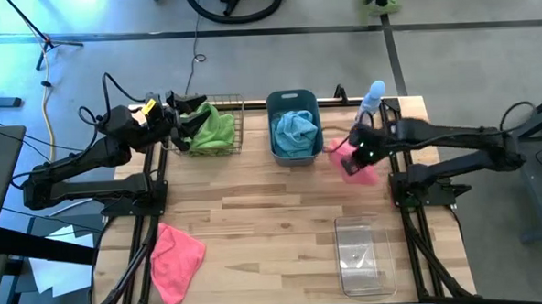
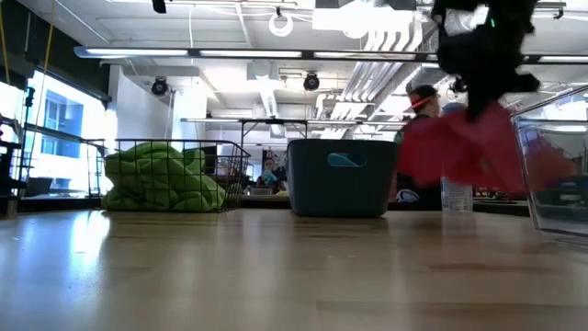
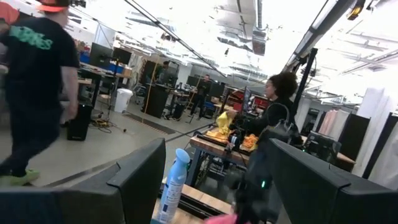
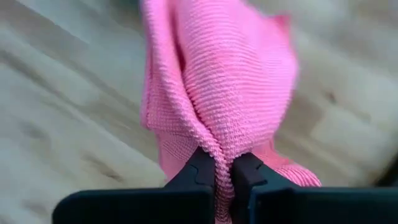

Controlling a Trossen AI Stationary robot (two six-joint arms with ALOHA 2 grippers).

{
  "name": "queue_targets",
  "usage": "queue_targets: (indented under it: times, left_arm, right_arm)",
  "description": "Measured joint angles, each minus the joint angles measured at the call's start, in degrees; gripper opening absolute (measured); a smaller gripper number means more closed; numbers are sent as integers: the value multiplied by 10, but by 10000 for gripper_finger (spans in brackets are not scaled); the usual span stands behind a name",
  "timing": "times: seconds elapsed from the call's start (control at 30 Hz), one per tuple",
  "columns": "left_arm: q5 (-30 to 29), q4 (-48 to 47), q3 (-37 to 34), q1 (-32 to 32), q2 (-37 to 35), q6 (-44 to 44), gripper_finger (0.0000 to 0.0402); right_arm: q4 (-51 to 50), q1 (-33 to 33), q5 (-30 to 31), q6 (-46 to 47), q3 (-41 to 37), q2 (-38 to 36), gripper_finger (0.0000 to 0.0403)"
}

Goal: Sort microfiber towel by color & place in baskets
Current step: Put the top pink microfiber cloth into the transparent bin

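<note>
The right gripper (image 4: 222,171) is pinched shut on a soft bright pink cloth (image 4: 217,87), lifted at about 3 o'clock on the table. It looks light and floppy, so a pinch on a fold should do. The clear plastic bin (image 1: 364,254) sits at 5 o'clock, with nothing in the way. The left gripper (image 1: 180,119) hangs wide above the copper wire basket (image 1: 234,144).

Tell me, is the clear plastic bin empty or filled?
Empty. In the high view the clear plastic bin shows only wood through its bottom; no towel lies inside.
</note>
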Motion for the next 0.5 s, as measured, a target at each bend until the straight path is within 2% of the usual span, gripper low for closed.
queue_targets:
  times: [0.23, 0.37, 0.5]
  left_arm:
    - [-1, 0, 0, 0, 0, 0, 266]
    - [-1, 0, 0, 0, 0, 0, 266]
    - [-1, 0, 0, 0, 0, 0, 266]
  right_arm:
    - [6, 0, 50, -68, 143, -8, 1]
    - [48, 0, 46, -81, 164, -8, 0]
    - [69, 23, 10, -77, 162, -7, 0]
